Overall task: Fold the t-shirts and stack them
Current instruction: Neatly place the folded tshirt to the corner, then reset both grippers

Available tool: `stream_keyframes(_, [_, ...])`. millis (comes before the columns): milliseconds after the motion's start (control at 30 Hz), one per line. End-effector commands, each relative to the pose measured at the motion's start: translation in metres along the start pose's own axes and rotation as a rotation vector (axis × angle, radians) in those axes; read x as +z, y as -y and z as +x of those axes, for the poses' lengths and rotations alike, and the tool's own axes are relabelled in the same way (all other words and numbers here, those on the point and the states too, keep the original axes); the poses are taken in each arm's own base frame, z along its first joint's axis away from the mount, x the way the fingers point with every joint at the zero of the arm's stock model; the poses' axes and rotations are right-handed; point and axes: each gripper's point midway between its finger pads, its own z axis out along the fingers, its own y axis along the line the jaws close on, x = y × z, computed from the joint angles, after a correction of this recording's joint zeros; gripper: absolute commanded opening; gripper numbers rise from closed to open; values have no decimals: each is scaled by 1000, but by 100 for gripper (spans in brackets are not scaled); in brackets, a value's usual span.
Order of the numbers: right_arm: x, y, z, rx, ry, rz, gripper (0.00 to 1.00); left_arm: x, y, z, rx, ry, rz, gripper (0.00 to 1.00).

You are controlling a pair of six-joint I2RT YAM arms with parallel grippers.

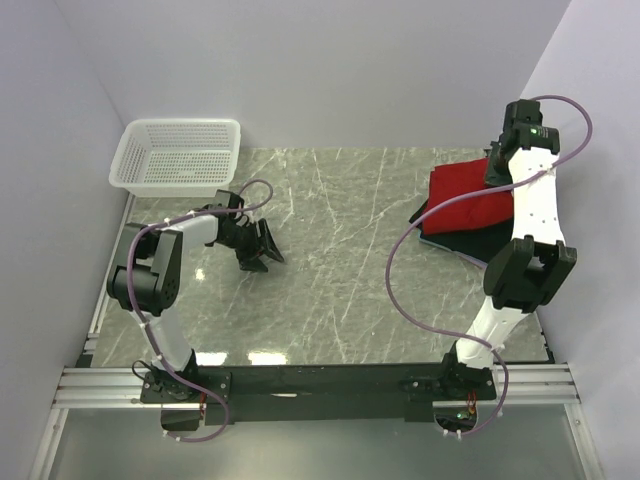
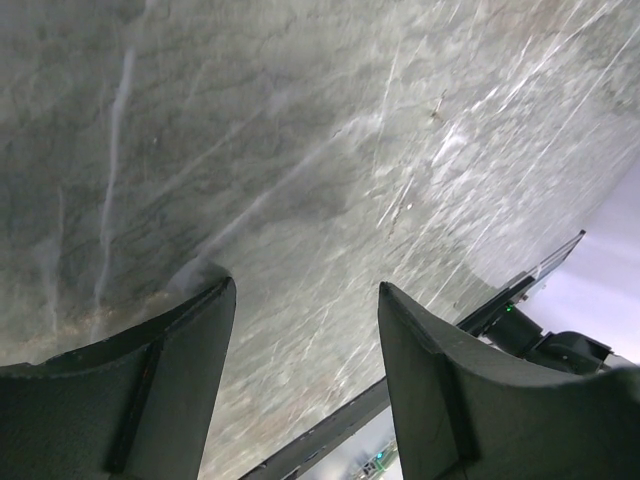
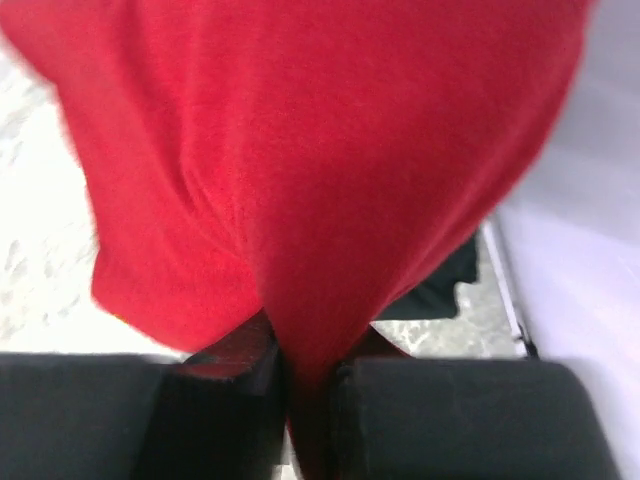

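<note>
**Right hand clenched on red t-shirt at far right; left hand idle**

The tabletop point(image 1: 340, 270) carries everything. A white mesh basket point(image 1: 178, 155) stands at its far left corner, well apart from the cloth.

The stack lies at the far right. The red t-shirt point(image 1: 462, 195) is on top, the black t-shirt point(image 1: 470, 240) is under it, and a light blue edge point(image 1: 424, 237) shows at the stack's near left side.

My right hand point(image 3: 305, 375) is closed on a pinch of the red cloth. The wrist view shows the fabric drawn down between my two fingers point(image 3: 480, 420). From above, this hand point(image 1: 498, 168) sits at the shirt's far right edge. The bulk of the shirt therefore lies leftward and toward me from the grip. I judge its long side to run across the tabletop, left to right.

My left hand point(image 2: 305, 300) is released. Its jaws stand apart over bare stone and hold nothing. From above it point(image 1: 262, 250) is on the left half, well apart from the stack.

Finding: the right arm is much the nearer to the stack. In my judgement, any coming move on the red t-shirt turns on the cloth trailing left of the pinch.
</note>
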Motion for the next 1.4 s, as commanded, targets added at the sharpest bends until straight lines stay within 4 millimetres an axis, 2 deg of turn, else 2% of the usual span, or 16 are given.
stream_keyframes(0, [-3, 36, -14, 59, 65, 170, 48, 2, -33, 16, 8, -24, -143, 67])
stream_keyframes(33, [-2, 40, -13, 65, 60, 195, 65, 1, -31, 15, 8, -24, -135, 67])
stream_keyframes(100, [-2, 49, -7, 87, 46, 245, 87, -3, -27, 13, 15, -11, -128, 67])
stream_keyframes(367, [-18, 51, 9, 132, 54, 253, 89, -28, 0, 1, 46, 79, -83, 70])
stream_keyframes(567, [-40, 24, 17, 132, 94, 113, 89, -58, 27, -14, 88, 191, -44, 71])
stream_keyframes(700, [-54, -7, 30, 81, 120, 31, 90, -85, 47, -25, 110, 287, -25, 72])
stream_keyframes(800, [-67, -42, 45, 40, 147, -79, 90, -108, 59, -32, 117, 378, -19, 72])
stream_keyframes(833, [-72, -54, 58, 18, 148, -121, 90, -121, 66, -34, 121, 428, -9, 72])
stream_keyframes(900, [-82, -87, 68, 19, 171, -249, 90, -134, 71, -35, 125, 479, 0, 73])
stream_keyframes(933, [-86, -98, 75, 22, 172, -302, 90, -149, 80, -35, 133, 531, 22, 73])
stream_keyframes(1000, [-95, -124, 95, 47, 188, -416, 90, -161, 82, -35, 139, 588, 25, 74])
stream_keyframes(1033, [-109, -135, 103, 55, 198, -508, 90, -177, 88, -32, 152, 638, 46, 74])
stream_keyframes(1067, [-105, -151, 119, 65, 178, -559, 90, -182, 86, -32, 147, 673, 34, 75])
stream_keyframes(1133, [-114, -165, 136, 70, 174, -655, 90, -205, 90, -28, 162, 752, 48, 77])
stream_keyframes(1267, [-106, -189, 179, 37, 129, -735, 90, -232, 83, -19, 154, 864, 23, 83])
stream_keyframes(1367, [-99, -194, 197, -9, 119, -737, 89, -247, 81, -13, 156, 926, 18, 88])
